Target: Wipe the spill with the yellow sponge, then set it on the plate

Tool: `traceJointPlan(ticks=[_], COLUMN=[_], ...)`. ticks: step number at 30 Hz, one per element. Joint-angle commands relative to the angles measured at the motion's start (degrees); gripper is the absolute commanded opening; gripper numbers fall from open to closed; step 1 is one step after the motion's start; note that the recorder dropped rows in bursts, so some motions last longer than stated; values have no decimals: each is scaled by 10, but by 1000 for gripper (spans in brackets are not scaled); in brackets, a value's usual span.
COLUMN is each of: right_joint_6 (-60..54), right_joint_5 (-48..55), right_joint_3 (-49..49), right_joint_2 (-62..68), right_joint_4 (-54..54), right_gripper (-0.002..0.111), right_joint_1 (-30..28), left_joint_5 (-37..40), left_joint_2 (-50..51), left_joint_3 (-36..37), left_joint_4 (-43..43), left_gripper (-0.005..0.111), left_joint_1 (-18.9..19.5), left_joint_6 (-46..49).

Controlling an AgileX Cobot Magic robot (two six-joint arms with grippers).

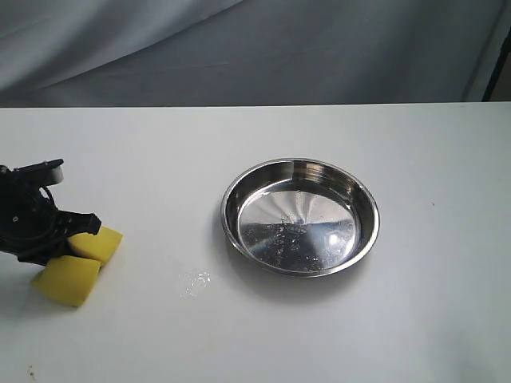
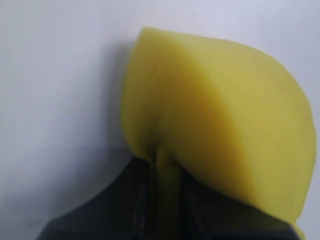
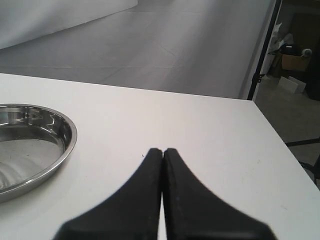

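Observation:
The yellow sponge (image 1: 70, 281) rests on the white table at the far left, pinched across its middle so both ends bulge. My left gripper (image 1: 74, 246) is shut on it. In the left wrist view the squeezed sponge (image 2: 215, 115) fills most of the picture above the gripper (image 2: 165, 162). The spill (image 1: 193, 282) shows only as a small faint wet patch, right of the sponge and apart from it. The steel plate (image 1: 226, 214) lies empty at the table's middle. My right gripper (image 3: 162, 151) is shut on nothing, held almost level well above the table, clear of the plate. It is out of the exterior view.
A grey cloth backdrop (image 1: 239, 48) hangs behind the table's far edge. The table's right edge (image 3: 280, 145) drops off to a floor with a dark stand and boxes.

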Motion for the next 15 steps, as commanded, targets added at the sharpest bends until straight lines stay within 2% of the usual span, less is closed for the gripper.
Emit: traceJointPlan(ticks=[1,9,15], right_joint_6=[1,1,1], right_joint_5=[-4,-4,-4], right_joint_3=[2,2,2], right_joint_2=[1,1,1], right_joint_4=[4,4,4], right_gripper=[0,0,0], right_joint_1=[1,1,1], left_joint_5=[-67,-84,-93], left_joint_2=[51,93,93], left_joint_3=[29,30,30], left_joint_4=[97,86,55], left_gripper=[0,0,0], left_joint_1=[-23,-151,-230], left_joint_6=[13,43,62])
